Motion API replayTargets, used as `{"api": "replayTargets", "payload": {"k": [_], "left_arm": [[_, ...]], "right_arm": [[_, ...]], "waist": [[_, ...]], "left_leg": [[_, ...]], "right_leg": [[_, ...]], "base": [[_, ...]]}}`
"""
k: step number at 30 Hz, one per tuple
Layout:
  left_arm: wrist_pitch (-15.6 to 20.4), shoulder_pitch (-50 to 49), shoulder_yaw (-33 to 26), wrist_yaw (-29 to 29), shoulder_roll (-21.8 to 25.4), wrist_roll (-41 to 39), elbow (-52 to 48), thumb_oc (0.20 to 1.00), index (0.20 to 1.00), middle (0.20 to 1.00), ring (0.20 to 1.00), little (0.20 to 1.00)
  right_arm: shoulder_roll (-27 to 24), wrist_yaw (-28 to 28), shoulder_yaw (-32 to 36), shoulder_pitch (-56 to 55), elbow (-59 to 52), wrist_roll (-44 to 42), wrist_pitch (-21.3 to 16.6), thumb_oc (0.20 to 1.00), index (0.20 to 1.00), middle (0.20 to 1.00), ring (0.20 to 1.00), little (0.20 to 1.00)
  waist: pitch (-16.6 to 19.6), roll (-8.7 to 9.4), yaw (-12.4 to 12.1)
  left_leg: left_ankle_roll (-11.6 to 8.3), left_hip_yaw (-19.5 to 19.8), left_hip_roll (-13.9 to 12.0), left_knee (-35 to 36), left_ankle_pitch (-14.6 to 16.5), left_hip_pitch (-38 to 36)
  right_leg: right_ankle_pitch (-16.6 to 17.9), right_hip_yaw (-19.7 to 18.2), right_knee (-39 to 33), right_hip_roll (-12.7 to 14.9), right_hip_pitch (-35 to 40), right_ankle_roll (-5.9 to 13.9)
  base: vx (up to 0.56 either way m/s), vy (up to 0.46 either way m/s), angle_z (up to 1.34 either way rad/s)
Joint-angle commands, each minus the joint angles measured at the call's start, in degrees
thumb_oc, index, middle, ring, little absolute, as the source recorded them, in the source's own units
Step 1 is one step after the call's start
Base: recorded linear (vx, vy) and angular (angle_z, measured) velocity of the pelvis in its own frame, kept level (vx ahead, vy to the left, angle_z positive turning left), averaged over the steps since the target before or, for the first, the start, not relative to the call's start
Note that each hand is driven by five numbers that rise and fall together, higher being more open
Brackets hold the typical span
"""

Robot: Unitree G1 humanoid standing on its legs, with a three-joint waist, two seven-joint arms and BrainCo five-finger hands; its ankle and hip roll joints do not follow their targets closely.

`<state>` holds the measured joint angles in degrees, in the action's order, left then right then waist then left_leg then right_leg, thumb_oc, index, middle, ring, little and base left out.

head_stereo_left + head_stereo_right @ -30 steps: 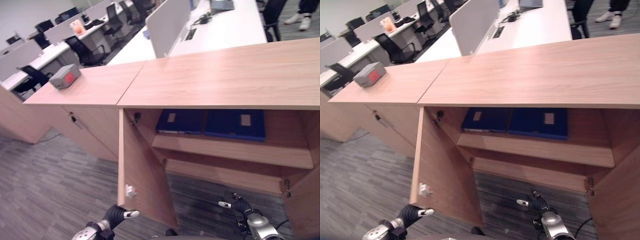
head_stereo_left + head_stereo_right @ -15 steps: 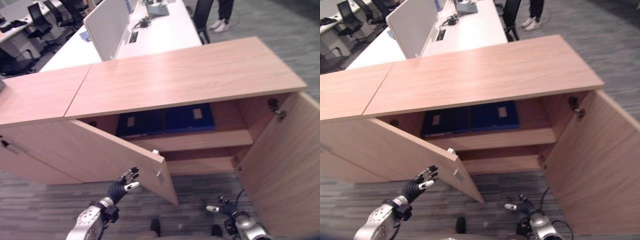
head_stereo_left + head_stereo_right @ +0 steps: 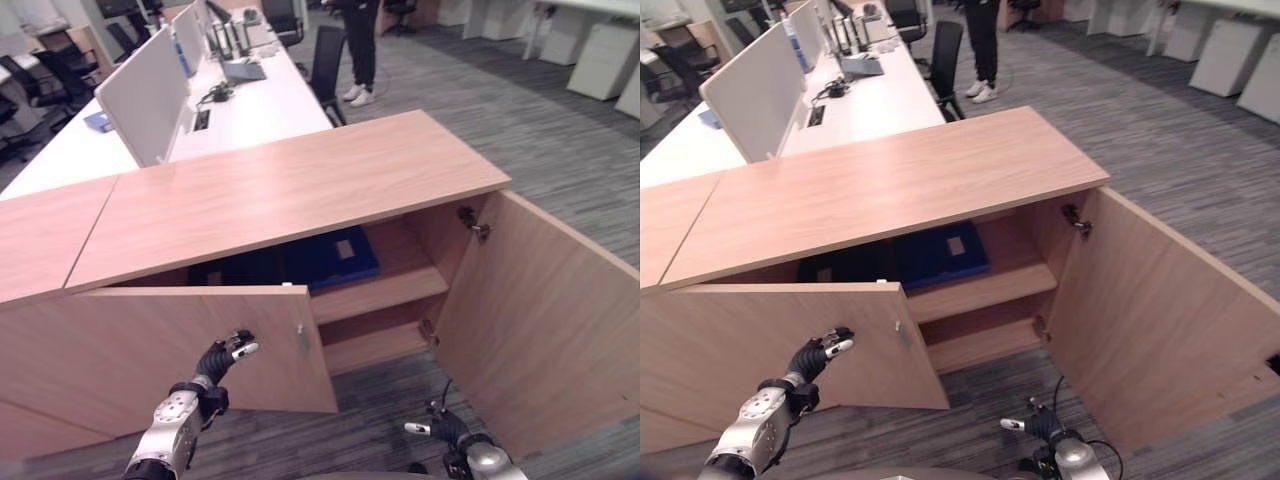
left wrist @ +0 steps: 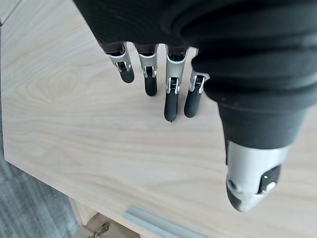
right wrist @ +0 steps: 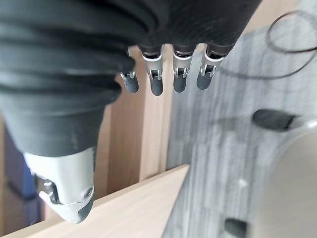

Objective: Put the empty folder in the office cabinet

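— Now, where's the folder [image 3: 332, 256]?
— Lying flat on the upper shelf [image 3: 378, 291] of the cabinet [image 3: 300, 190], beside a darker one.
— And the hands?
— Left hand [image 3: 224, 357] slack-fingered against the left door [image 3: 160, 350]; right hand [image 3: 440, 431] low, relaxed, empty.

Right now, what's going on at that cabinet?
The left hand is open, its straight fingers reaching toward the outer face of the cabinet's left door, which stands nearly shut. The right door hangs wide open, showing blue folders lying on the upper shelf. The right hand is low over the floor, open and holding nothing.
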<state>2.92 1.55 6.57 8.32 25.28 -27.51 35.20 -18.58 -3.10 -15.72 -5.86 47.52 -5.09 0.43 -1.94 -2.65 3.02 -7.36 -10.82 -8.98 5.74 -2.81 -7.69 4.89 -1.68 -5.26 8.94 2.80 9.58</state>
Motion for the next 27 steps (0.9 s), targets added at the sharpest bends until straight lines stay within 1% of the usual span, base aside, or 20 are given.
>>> {"api": "replayTargets", "payload": {"k": [1, 3, 5, 7, 11, 13, 16, 17, 18, 19, 20, 21, 22, 23, 24, 25, 26, 27], "left_arm": [[4.9, 9.5, -1.8, -0.5, 2.5, 0.5, 2.1, 1.0, 1.0, 1.0, 1.0, 1.0], [4.8, 12.0, -3.1, -0.7, 4.1, -0.5, 5.3, 1.0, 1.0, 1.0, 1.0, 1.0], [4.9, 14.2, -3.4, -1.1, 5.1, -1.2, 6.7, 1.0, 1.0, 1.0, 1.0, 1.0], [5.4, 18.5, -3.1, -1.5, 6.9, -2.4, 7.5, 1.0, 1.0, 1.0, 1.0, 1.0], [5.6, 20.9, -2.4, -1.8, 7.2, -2.8, 7.8, 1.0, 1.0, 1.0, 1.0, 1.0], [5.8, 22.4, -1.9, -2.2, 6.3, -3.3, 7.5, 1.0, 1.0, 1.0, 1.0, 1.0], [6.1, 20.5, -0.9, -2.1, 3.8, -3.0, 4.7, 1.0, 1.0, 1.0, 1.0, 1.0], [6.1, 18.3, -0.4, -2.0, 2.2, -2.4, 1.4, 1.0, 1.0, 1.0, 1.0, 1.0], [5.9, 14.9, 0.8, -1.2, 0.4, -1.7, -3.1, 1.0, 1.0, 1.0, 1.0, 1.0], [5.7, 13.4, 1.4, -0.8, -0.4, -1.5, -4.9, 1.0, 1.0, 1.0, 1.0, 1.0], [4.8, 9.4, 2.1, 0.5, -1.3, -1.3, -9.0, 1.0, 1.0, 1.0, 1.0, 1.0], [4.2, 7.6, 2.4, 1.0, -1.7, -1.6, -10.6, 1.0, 1.0, 1.0, 1.0, 1.0], [3.7, 5.4, 3.6, 2.7, -1.9, -1.2, -11.9, 1.0, 1.0, 1.0, 1.0, 1.0], [3.5, 4.0, 4.3, 3.4, -2.2, -0.8, -12.8, 1.0, 1.0, 1.0, 1.0, 1.0], [3.4, 3.4, 5.3, 3.8, -2.2, -0.1, -13.1, 1.0, 1.0, 1.0, 1.0, 1.0], [3.4, 2.8, 6.0, 4.2, -2.3, 0.3, -13.5, 1.0, 1.0, 1.0, 1.0, 1.0], [2.8, -0.1, 6.9, 5.2, -2.9, 1.2, -12.6, 1.0, 1.0, 1.0, 1.0, 1.0], [2.8, -0.1, 6.9, 5.2, -2.9, 1.2, -12.6, 1.0, 1.0, 1.0, 1.0, 1.0]], "right_arm": [[0.2, -0.7, 0.6, 2.7, -0.7, 1.1, -1.6, 1.0, 1.0, 1.0, 1.0, 1.0], [0.5, -1.0, 0.7, 2.0, -0.1, 1.2, -1.6, 1.0, 1.0, 1.0, 1.0, 1.0], [0.5, -1.0, 0.8, 1.8, 0.2, 1.2, -1.6, 1.0, 1.0, 1.0, 1.0, 1.0], [1.0, -1.0, 1.1, 1.3, 2.0, 0.6, -1.5, 1.0, 1.0, 1.0, 1.0, 1.0], [1.3, -1.2, 1.1, 0.8, 2.0, 0.4, -1.4, 1.0, 1.0, 1.0, 1.0, 1.0], [1.5, -1.1, 1.4, 0.7, 2.6, 0.0, -1.3, 1.0, 1.0, 1.0, 1.0, 1.0], [1.6, -1.0, 2.3, 0.7, 2.4, -0.7, -1.2, 1.0, 1.0, 1.0, 1.0, 1.0], [1.6, -0.8, 3.0, 1.4, 2.5, -0.9, -1.2, 1.0, 1.0, 1.0, 1.0, 1.0], [1.6, -0.5, 3.8, 2.3, 2.7, -0.9, -1.1, 1.0, 1.0, 1.0, 1.0, 1.0], [1.5, -0.3, 4.3, 2.8, 3.1, -0.8, -1.0, 1.0, 1.0, 1.0, 1.0, 1.0], [1.9, 0.2, 5.4, 3.7, 3.8, -0.3, -0.4, 1.0, 1.0, 1.0, 1.0, 1.0], [2.1, 0.4, 5.7, 3.7, 3.8, -0.3, -0.4, 1.0, 1.0, 1.0, 1.0, 1.0], [2.7, 0.5, 6.1, 4.1, 5.3, -0.3, -0.4, 1.0, 1.0, 1.0, 1.0, 1.0], [2.7, 0.5, 6.3, 4.0, 5.9, -0.2, -0.3, 1.0, 1.0, 1.0, 1.0, 1.0], [2.7, 0.6, 6.7, 3.8, 6.4, -0.4, -0.4, 1.0, 1.0, 1.0, 1.0, 1.0], [2.8, 0.7, 7.1, 3.6, 6.8, -0.8, -0.3, 1.0, 1.0, 1.0, 1.0, 1.0], [2.4, 0.4, 7.2, 3.6, 8.5, -0.8, 0.0, 1.0, 1.0, 1.0, 1.0, 1.0], [2.4, 0.4, 7.2, 3.6, 8.5, -0.8, 0.0, 1.0, 1.0, 1.0, 1.0, 1.0]], "waist": [[-1.8, 1.02, 1.1], [-1.3, 1.36, 2.1], [-1.2, 1.52, 2.6], [-0.8, 1.91, 3.6], [-0.8, 2.33, 4.1], [-0.8, 2.69, 4.3], [-1.1, 2.99, 4.4], [-1.7, 2.98, 4.2], [-2.9, 2.72, 3.5], [-3.5, 2.49, 3.0], [-4.5, 1.71, 0.9], [-4.5, 1.38, 0.5], [-4.2, 1.36, -0.2], [-4.1, 1.61, -0.3], [-4.0, 1.81, -0.2], [-3.8, 1.92, 0.1], [-2.8, 1.86, 0.5], [-2.7, 1.87, 0.4]], "left_leg": [[1.37, -2.1, 1.7, -0.7, 3.8, -3.0], [1.8, -3.3, 2.1, -0.7, 4.5, -3.8], [2.04, -3.9, 2.4, -0.7, 4.8, -4.2], [2.32, -4.7, 2.9, -0.7, 5.4, -4.6], [2.59, -4.6, 3.3, -0.7, 5.6, -4.4], [2.84, -4.4, 3.8, -0.7, 5.9, -4.3], [3.17, -4.1, 4.3, -0.7, 6.1, -4.2], [3.48, -4.4, 4.4, -0.7, 6.2, -4.2], [3.94, -5.0, 4.4, -0.7, 6.3, -4.2], [4.04, -5.4, 4.3, -0.7, 6.3, -4.2], [4.05, -7.7, 3.6, -1.1, 6.3, -4.1], [4.01, -8.5, 3.1, -1.4, 6.2, -3.7], [3.73, -10.0, 2.6, -1.8, 6.0, -3.3], [3.6, -10.1, 2.5, -1.9, 6.1, -3.6], [3.34, -10.1, 2.3, -2.1, 5.9, -3.3], [2.92, -9.9, 2.0, -2.3, 5.7, -2.8], [1.13, -11.5, 0.7, -4.0, 4.9, -2.3], [1.13, -11.6, 0.7, -4.0, 4.9, -2.3]], "right_leg": [[-6.7, 3.8, 5.6, 0.4, 0.9, 1.79], [-6.3, 2.6, 6.3, 0.6, 0.0, 2.32], [-5.9, 2.2, 6.5, 0.8, -0.4, 2.69], [-5.1, 1.9, 6.4, 1.5, -0.9, 3.44], [-4.7, 2.3, 6.4, 2.1, -0.9, 3.96], [-4.4, 2.4, 6.5, 2.7, -0.9, 4.42], [-4.1, 2.5, 7.2, 3.4, -1.2, 4.7], [-3.8, 2.5, 8.4, 3.3, -2.4, 4.81], [-3.8, 3.5, 11.6, 3.0, -4.2, 4.97], [-3.5, 5.0, 13.2, 3.3, -5.2, 5.15], [-1.7, 14.8, 16.7, 7.6, -6.6, 4.9], [-1.6, 20.0, 18.2, 10.2, -6.4, 4.08], [-0.9, 24.2, 18.3, 12.8, -5.7, 3.2], [-0.4, 23.7, 18.2, 13.5, -5.2, 3.36], [0.0, 22.6, 17.1, 13.6, -4.9, 3.65], [0.5, 20.6, 15.8, 13.6, -4.6, 3.97], [0.7, 17.8, 9.7, 12.3, -3.0, 4.47], [0.7, 17.8, 9.7, 12.3, -3.1, 4.47]], "base": [[0.04, 0.085, -0.33], [0.02, 0.064, -0.36], [0.0, 0.059, -0.33], [-0.02, 0.062, -0.2], [-0.02, 0.041, -0.03], [-0.02, 0.041, 0.03], [-0.03, 0.043, 0.01], [-0.1, 0.03, -0.01], [-0.12, 0.018, -0.19], [-0.18, -0.036, -0.56], [-0.13, -0.084, -0.85], [-0.11, -0.205, -1.4], [-0.02, -0.21, -1.12], [0.01, -0.246, -0.85], [0.03, -0.22, -0.3], [0.06, -0.455, -0.18], [0.06, -0.38, -0.15], [0.07, -0.374, -0.06]]}}
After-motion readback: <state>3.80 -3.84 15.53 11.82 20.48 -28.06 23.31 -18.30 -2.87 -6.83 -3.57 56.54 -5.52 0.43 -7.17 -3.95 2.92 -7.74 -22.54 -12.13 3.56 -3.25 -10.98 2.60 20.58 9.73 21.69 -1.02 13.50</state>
